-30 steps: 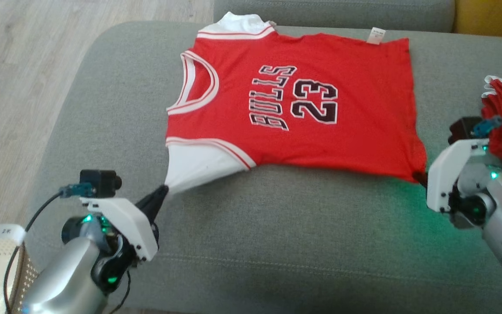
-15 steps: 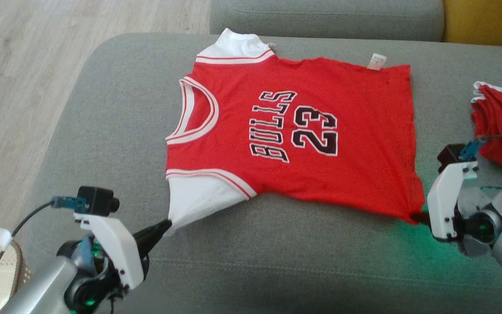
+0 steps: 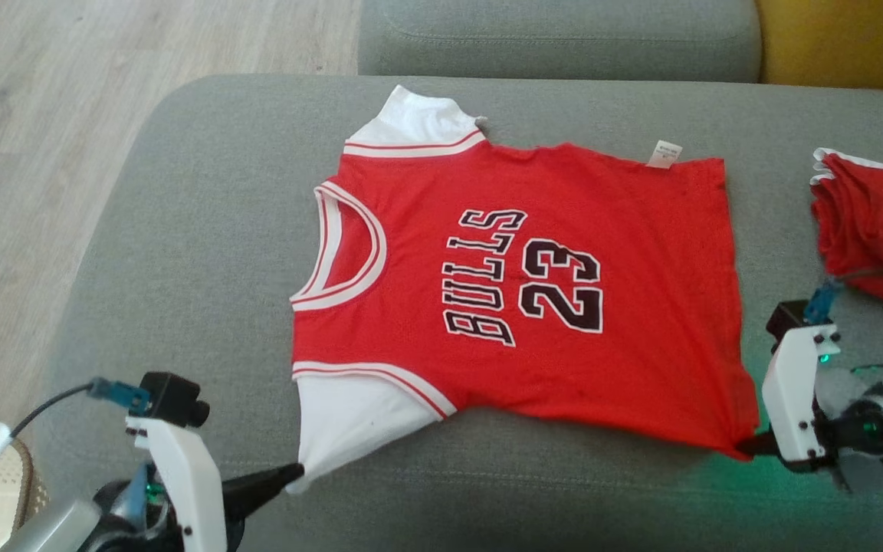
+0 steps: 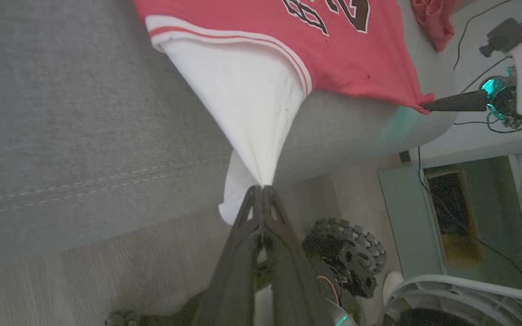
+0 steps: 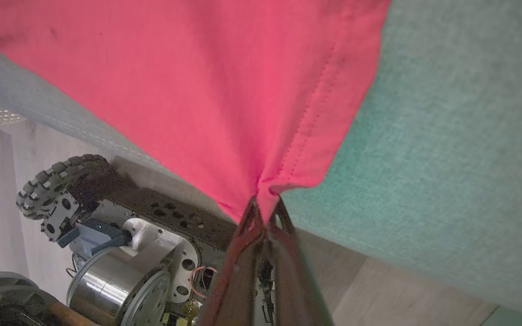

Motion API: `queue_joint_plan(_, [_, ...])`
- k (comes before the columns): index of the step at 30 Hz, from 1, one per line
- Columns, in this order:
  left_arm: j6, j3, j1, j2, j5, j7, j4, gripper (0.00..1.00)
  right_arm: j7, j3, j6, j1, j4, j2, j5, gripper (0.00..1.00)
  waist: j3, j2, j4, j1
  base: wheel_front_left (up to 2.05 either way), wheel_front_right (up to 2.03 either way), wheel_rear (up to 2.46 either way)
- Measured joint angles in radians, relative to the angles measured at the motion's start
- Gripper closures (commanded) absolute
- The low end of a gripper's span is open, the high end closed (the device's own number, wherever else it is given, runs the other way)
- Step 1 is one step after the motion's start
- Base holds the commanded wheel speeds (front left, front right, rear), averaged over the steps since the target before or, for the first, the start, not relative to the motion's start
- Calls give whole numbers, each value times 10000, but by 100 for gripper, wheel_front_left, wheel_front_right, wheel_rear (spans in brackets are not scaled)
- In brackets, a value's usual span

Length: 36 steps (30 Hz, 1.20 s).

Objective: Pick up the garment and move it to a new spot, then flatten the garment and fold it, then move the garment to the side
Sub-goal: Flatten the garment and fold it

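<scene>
Our left fingers [image 3: 261, 484] are shut on the white corner of the shirt [image 3: 625, 253], and our right fingers [image 3: 756, 445] are shut on its red bottom corner. The shirt lies face up on the sofa [image 3: 196, 253], near the front edge. If we pull too hard, or not together, a corner may slip out, or the shirt may slide off the edge and bunch up. Our left arm [image 3: 47, 529] is cut off, and the tag [image 3: 664, 153] is too blurry to read.
</scene>
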<state>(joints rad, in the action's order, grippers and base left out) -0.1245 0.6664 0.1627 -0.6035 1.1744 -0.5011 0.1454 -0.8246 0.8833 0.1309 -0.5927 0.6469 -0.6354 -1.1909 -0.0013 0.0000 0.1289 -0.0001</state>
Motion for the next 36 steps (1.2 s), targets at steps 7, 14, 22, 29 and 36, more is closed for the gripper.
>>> queue_joint_plan(7, [52,-125,-165,-336,351,-232,-748,100,265,-15,0,111,-259,-107,136,100,129,0,-71,0,0,0,0])
queue_joint_plan(14, [105,-671,46,-194,395,412,-922,100,1043,-357,0,-31,-111,-90,345,100,246,0,-178,0,0,0,0])
queue_joint_plan(22, [100,-1262,1220,247,430,1053,-905,100,1839,-706,0,-848,46,54,476,100,572,0,-297,0,0,0,0])
queue_joint_plan(29, [100,-1572,2262,947,401,1776,-372,100,2796,-819,0,-1477,311,334,663,100,1091,0,-451,0,0,0,0])
queue_joint_plan(36, [105,-1634,3212,1455,59,2249,499,100,3639,-807,0,-2037,642,510,855,100,1642,0,-624,0,0,0,0])
